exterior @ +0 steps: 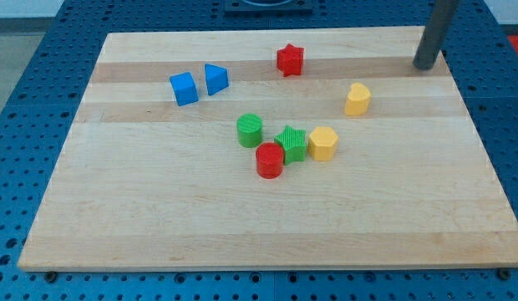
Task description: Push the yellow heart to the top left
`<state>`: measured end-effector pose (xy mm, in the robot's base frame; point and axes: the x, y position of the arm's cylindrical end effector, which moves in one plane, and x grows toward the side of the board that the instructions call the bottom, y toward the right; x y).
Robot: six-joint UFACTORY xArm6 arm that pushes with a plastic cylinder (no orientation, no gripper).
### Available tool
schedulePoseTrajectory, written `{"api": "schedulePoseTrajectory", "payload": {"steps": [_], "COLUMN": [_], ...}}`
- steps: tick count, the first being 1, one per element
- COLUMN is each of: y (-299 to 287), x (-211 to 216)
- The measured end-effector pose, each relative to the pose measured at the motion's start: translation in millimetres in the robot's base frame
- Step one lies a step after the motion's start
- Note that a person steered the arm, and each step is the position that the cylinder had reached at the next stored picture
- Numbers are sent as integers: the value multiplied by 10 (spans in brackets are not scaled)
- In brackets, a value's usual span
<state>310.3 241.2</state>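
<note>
Wooden tabletop [159,226] carries the yellow heart [357,99] right of centre, and my tip [424,66], a bare rod with no hand, stands apart at upper right, so the approach is underway: next I must get behind the heart's right side.

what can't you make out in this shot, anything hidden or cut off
- Camera view: the rod above my tip is cut off by the view's top edge.
- Green star: partly behind the red cylinder.
</note>
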Motion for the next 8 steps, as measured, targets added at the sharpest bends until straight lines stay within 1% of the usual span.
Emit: {"api": "schedulePoseTrajectory", "payload": {"steps": [2, 3, 4, 5, 8], "y": [-534, -843, -1206, -1290, -1214], "x": [679, 824, 834, 752, 212]}}
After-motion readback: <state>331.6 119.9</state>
